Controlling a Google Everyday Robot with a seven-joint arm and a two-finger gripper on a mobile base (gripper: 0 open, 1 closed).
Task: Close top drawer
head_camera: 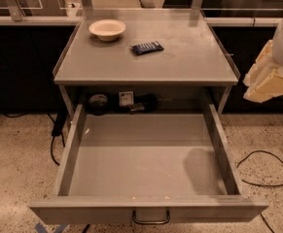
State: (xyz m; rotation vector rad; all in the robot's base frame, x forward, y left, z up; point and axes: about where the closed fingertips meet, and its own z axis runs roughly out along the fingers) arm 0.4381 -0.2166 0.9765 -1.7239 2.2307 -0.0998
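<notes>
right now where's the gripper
The gripper hangs at the camera view's right edge, beside the table top, above and right of the open top drawer.

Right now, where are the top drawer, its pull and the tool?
top drawer [146, 152]: camera view, on its bare floor, pulled open.
pull [151, 223]: camera view, on its lower bar, front panel centre.
tool [262, 81]: camera view, at the right edge beside the table [189, 57], on its cream body.
</notes>
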